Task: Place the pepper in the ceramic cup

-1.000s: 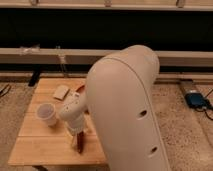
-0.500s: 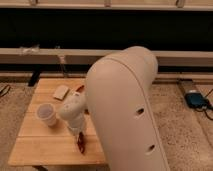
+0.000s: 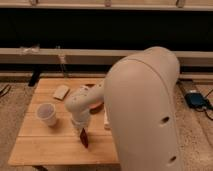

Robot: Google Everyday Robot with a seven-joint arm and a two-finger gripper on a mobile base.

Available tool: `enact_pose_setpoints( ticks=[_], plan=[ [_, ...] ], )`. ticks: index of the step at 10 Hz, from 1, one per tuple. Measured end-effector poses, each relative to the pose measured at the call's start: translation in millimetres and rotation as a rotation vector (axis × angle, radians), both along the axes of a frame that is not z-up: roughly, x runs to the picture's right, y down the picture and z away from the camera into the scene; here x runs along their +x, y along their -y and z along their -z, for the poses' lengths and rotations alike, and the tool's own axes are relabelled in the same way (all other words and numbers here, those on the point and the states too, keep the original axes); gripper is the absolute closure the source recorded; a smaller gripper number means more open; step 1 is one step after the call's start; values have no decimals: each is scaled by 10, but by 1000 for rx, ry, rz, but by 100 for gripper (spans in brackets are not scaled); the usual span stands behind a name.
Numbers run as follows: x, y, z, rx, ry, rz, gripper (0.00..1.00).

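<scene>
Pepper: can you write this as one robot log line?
gripper: shut on pepper | place: near table front edge | ceramic cup: apart, pepper not inside

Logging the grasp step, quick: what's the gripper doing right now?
Gripper: closed, low over the wooden table, apparently holding the dark red pepper.

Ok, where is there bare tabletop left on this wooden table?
Free: the front-left strip, between the small whitish round cup, the wooden table's front edge and the gripper, whose fingers are shut on the slender dark red chili pepper. Crowded: centre-right, where the bulky white arm covers the table.
</scene>
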State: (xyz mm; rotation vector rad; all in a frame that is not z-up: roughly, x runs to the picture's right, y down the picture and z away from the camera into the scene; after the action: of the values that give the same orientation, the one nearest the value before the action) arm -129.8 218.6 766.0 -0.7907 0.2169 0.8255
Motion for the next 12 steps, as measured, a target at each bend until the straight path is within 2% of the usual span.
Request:
enact_pose_setpoints(
  ticks=[2, 4, 6, 8, 10, 12],
  plan=[
    [-16, 337, 336, 50, 61, -24, 100],
    [-90, 621, 675, 100, 129, -15, 100],
    [-338, 1008, 1141, 176, 243, 11, 100],
    [-640, 1283, 1422, 235, 339, 34, 100],
    [-1062, 1527, 1515, 281, 434, 50, 100],
    [-1418, 1694, 1439, 311, 508, 46, 100]
  ],
)
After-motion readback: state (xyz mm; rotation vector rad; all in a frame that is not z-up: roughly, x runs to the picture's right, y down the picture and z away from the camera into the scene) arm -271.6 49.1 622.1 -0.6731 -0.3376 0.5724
